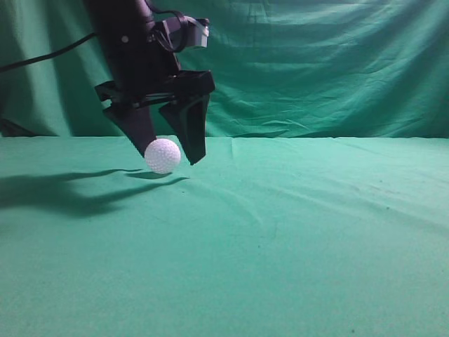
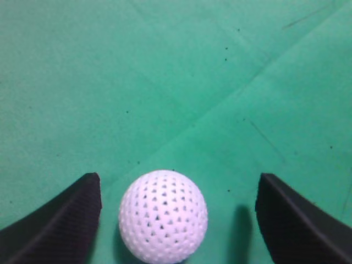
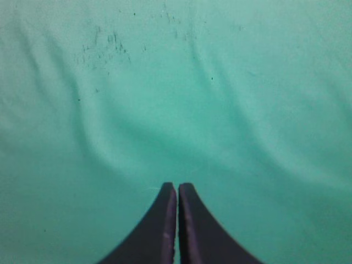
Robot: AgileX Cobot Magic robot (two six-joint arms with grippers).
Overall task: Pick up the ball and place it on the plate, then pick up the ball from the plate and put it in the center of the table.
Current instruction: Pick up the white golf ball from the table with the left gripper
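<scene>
The white dimpled ball (image 1: pixel 162 155) sits low on the green table (image 1: pixel 280 232), left of the middle. My left gripper (image 1: pixel 172 156) is open and straddles it, one black finger on each side. In the left wrist view the ball (image 2: pixel 163 215) lies between the fingers of that gripper (image 2: pixel 179 181), nearer the left finger, with a gap on both sides. My right gripper (image 3: pixel 177 188) is shut and empty above bare cloth; it does not show in the exterior view. No plate is in view.
A draped green backdrop (image 1: pixel 330 63) hangs behind the table's far edge. A black cable (image 1: pixel 42 57) runs off to the left from the left arm. The arm's shadow (image 1: pixel 63 193) falls on the cloth to the left.
</scene>
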